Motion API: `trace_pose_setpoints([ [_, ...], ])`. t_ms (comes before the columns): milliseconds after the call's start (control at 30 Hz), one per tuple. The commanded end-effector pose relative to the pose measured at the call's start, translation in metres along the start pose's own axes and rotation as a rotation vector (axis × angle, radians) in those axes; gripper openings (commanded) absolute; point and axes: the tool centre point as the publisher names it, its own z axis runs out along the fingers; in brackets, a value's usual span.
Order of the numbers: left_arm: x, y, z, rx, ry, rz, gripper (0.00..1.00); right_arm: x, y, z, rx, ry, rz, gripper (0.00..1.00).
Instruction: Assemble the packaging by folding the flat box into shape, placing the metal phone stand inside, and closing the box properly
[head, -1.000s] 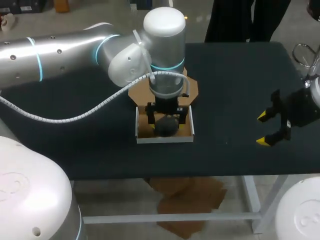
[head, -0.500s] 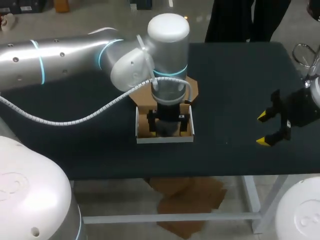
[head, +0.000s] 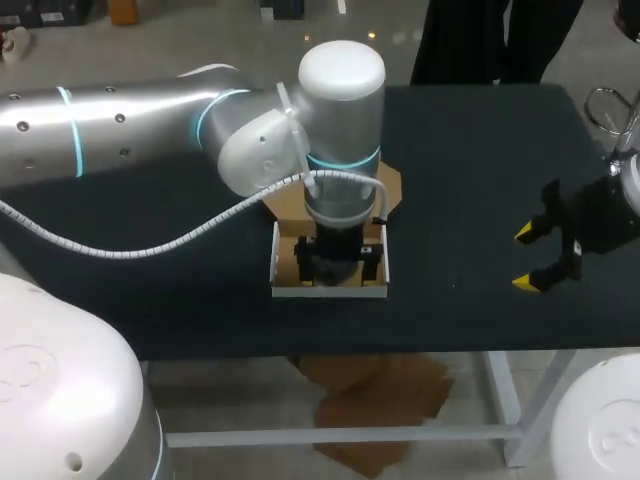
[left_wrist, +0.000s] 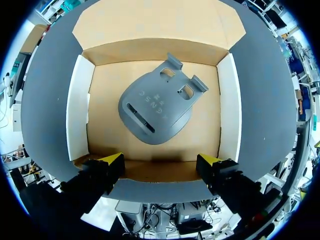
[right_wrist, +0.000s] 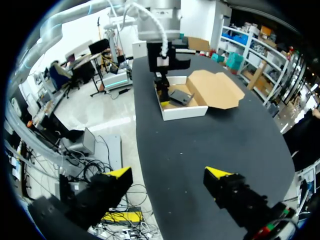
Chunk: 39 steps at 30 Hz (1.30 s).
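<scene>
The cardboard box (head: 330, 290) stands open at the table's middle, with white side walls (left_wrist: 79, 105) and its brown lid flap (head: 392, 185) laid flat behind it. The grey metal phone stand (left_wrist: 157, 105) lies flat on the box floor, touched by nothing. My left gripper (left_wrist: 161, 161) hangs open just inside the box's near wall, its yellow fingertips (left_wrist: 112, 159) spread about half as wide as the box. In the head view the left gripper (head: 335, 262) hides the stand. My right gripper (head: 535, 258) hovers open and empty at the right, far from the box (right_wrist: 182, 110).
The dark table (head: 470, 160) lies bare between the box and my right gripper. My left arm (head: 150, 110) spans the table's left half above the surface. The box sits a short way back from the front edge.
My left arm has shifted a little right and toward the table's front, so its gripper now covers the stand in the head view. The right arm has stayed still.
</scene>
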Motion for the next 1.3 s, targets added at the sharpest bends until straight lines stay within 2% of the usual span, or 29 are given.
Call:
trace_pose_setpoints([
  [33, -0.001, 0.01, -0.002, 0.006, -0.006, -0.016, 1.0, 0.0, -0.001, -0.001, -0.003, 0.0, -0.001, 1.0],
  [333, 0.0, 0.024, 0.0, -0.01, -0.021, -0.044, 1.0, 0.0, -0.001, -0.001, -0.003, 0.0, -0.001, 1.0],
  [733, 0.001, 0.029, -0.005, 0.001, -0.026, -0.056, 1.0, 0.0, -0.001, -0.001, -0.003, 0.0, -0.001, 1.0],
  [867, -0.003, 0.022, -0.019, 0.052, -0.008, -0.062, 1.0, 0.0, -0.001, -0.001, -0.003, 0.0, -0.001, 1.0],
  [1033, -0.005, 0.017, -0.052, 0.134, 0.042, -0.005, 1.0, 0.0, -0.001, -0.001, -0.003, 0.0, -0.001, 1.0],
  [1300, -0.014, 0.004, -0.085, 0.171, 0.111, 0.09, 1.0, 0.0, -0.001, -0.001, -0.003, 0.0, -0.001, 1.0],
])
